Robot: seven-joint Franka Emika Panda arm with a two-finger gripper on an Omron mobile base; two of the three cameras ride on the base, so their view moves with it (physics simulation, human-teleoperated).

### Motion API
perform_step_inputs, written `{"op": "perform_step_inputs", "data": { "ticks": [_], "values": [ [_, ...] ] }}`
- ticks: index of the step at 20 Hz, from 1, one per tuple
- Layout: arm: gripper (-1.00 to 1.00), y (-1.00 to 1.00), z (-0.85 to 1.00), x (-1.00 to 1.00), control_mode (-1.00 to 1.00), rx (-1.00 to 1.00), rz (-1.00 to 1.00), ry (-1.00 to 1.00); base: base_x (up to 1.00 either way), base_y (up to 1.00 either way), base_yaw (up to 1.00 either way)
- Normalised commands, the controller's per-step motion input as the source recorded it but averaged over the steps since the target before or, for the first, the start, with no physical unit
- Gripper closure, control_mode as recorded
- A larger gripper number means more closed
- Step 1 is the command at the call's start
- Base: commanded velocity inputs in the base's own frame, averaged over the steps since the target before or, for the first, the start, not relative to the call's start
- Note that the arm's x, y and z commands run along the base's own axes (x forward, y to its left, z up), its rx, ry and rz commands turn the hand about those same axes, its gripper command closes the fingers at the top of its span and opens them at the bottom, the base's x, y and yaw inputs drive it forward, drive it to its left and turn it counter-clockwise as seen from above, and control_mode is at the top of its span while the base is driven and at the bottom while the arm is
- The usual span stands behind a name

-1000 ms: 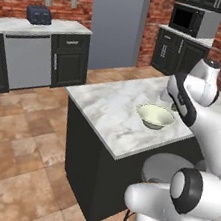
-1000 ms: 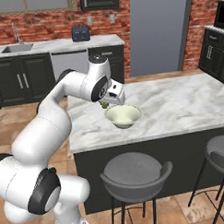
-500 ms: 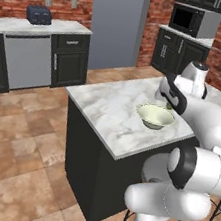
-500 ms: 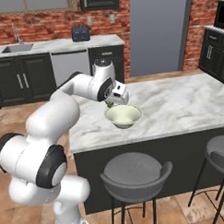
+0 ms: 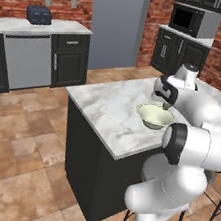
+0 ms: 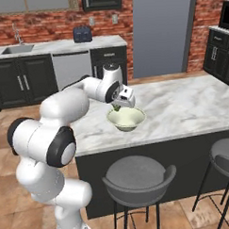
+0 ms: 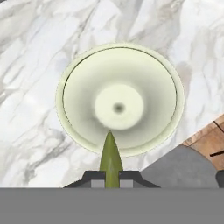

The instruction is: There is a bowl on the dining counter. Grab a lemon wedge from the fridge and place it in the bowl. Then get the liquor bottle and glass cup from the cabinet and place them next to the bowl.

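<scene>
The claw (image 7: 111, 174) was clenched on the lemon wedge (image 7: 110, 158), poised above the pale bowl (image 7: 78, 87) on the marble worktop (image 7: 35, 52).

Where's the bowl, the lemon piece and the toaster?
bowl (image 7: 78, 87), hand view, on its inner wall.
lemon wedge (image 7: 110, 157), hand view, on its green rind.
toaster (image 6: 82, 34), right base view, on its front face.
</scene>
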Motion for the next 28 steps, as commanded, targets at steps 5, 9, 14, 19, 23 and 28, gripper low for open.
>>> {"op": "perform_step_inputs", "data": {
  "ticks": [5,9,14,19,23,28],
  "values": [
    [1.0,-0.12,-0.33,0.42,-1.0,0.0,-0.01,0.04,0.0,0.0,0.0],
    [1.0,-0.11,-0.31,0.39,-1.0,0.0,-0.01,0.03,0.0,0.0,0.0],
    [1.0,-0.08,-0.27,0.39,-1.0,0.0,-0.02,0.02,0.0,0.0,0.0],
    [1.0,-0.07,-0.26,0.32,-1.0,0.0,-0.02,0.01,0.0,0.0,0.0],
    [1.0,-0.03,-0.29,0.24,-1.0,0.0,-0.02,0.0,0.0,0.0,0.0],
    [1.0,-0.01,-0.31,0.19,-1.0,0.0,-0.01,0.0,0.0,0.0,0.0]
  ]
}}
